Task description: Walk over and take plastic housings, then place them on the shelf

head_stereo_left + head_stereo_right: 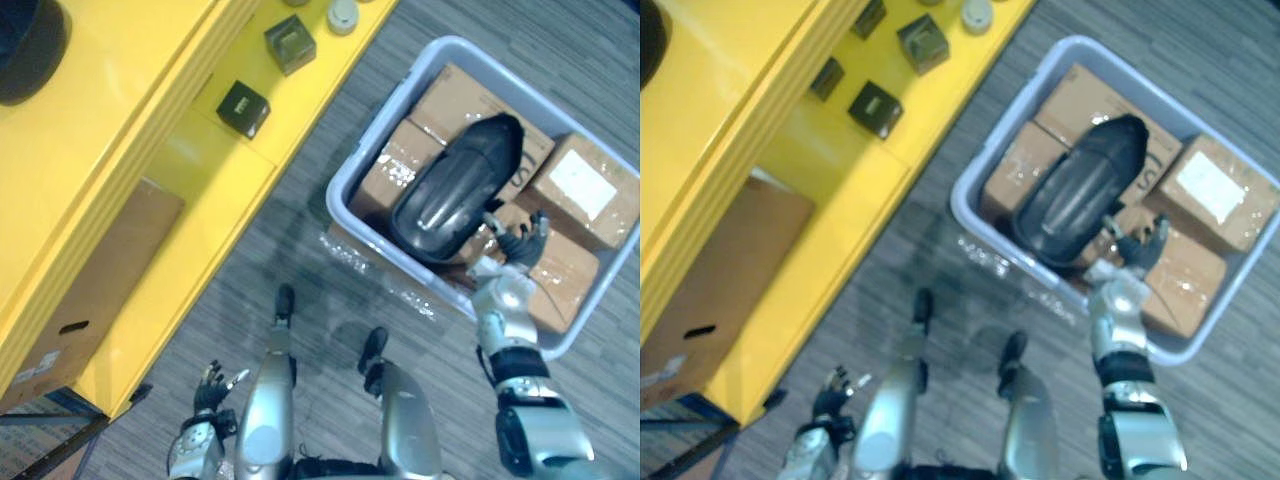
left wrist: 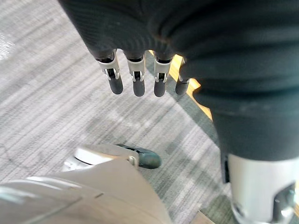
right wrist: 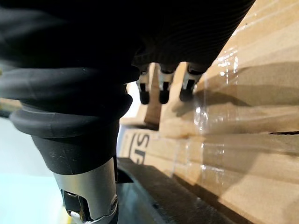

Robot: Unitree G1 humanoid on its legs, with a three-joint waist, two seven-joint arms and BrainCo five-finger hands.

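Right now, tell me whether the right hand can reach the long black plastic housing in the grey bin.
Probably yes: the right hand hovers beside the housing, which lies uncovered atop the cardboard boxes.

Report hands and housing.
Left hand open, idle beside shelf. Right hand open over bin, beside housing. Housing lies on boxes, ungrasped. Nothing covers it.

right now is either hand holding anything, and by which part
Nothing is held. The right hand hovers open over the boxes beside the black housing; the left hand hangs open above the floor.
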